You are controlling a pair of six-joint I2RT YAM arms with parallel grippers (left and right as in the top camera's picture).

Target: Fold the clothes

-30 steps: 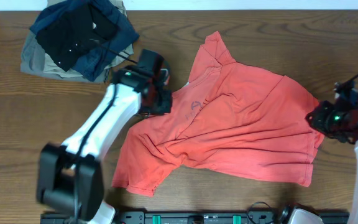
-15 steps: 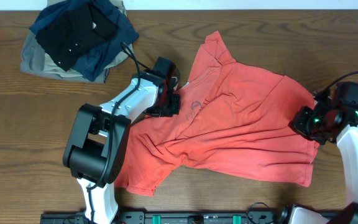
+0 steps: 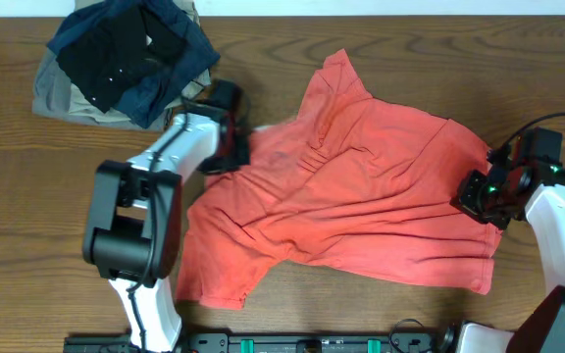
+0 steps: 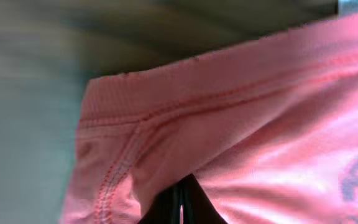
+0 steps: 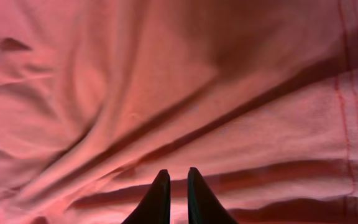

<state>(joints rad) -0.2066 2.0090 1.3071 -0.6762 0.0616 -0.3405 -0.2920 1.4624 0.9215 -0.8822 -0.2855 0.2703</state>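
The coral-red T-shirt [image 3: 381, 206] lies crumpled across the middle of the table, one sleeve pointing to the far side. At its left edge my left gripper [image 3: 235, 152] is shut on the cloth. In the left wrist view a stitched ribbed edge of the T-shirt [image 4: 166, 106] hangs lifted above that left gripper [image 4: 181, 202], with fabric pinched between its fingers. My right gripper [image 3: 474, 196] hovers over the shirt's right edge. The right wrist view shows the right gripper [image 5: 178, 186] with its fingers almost together, the T-shirt [image 5: 166, 93] spread out below them.
A pile of black, navy and khaki garments [image 3: 116, 59] sits at the far left corner, close behind the left arm. Bare wooden table [image 3: 27, 216] shows on the left and along the near side. A black rail [image 3: 312, 343] runs along the near edge.
My left gripper has moved left and dragged the shirt's edge with it. My right gripper has moved slightly in over the right edge and its fingers have drawn closer.
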